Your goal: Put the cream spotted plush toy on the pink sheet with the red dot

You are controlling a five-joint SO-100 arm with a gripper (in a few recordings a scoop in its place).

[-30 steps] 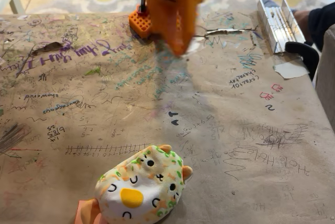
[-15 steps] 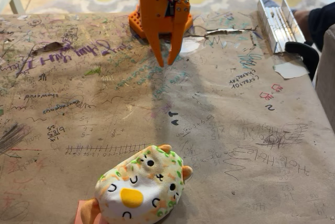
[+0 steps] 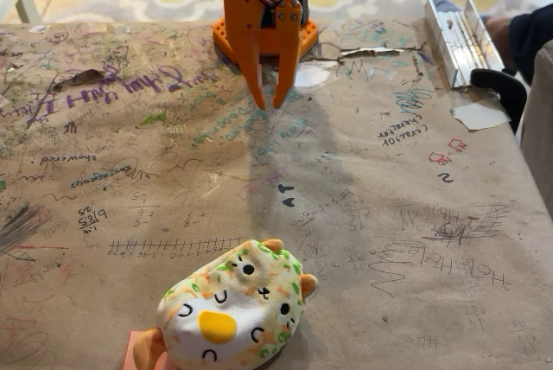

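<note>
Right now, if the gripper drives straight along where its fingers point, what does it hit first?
The gripper points straight down, open and empty. First contact would likely be the scribbled brown paper table cover just under the fingertips; depth is unclear. The cream spotted plush toy sits far off that line.

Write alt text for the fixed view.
A cream spotted plush toy sits on a pink sheet at the near edge of a scribbled brown paper table. Far behind it, an orange gripper hangs open and empty, fingers pointing down.
</note>
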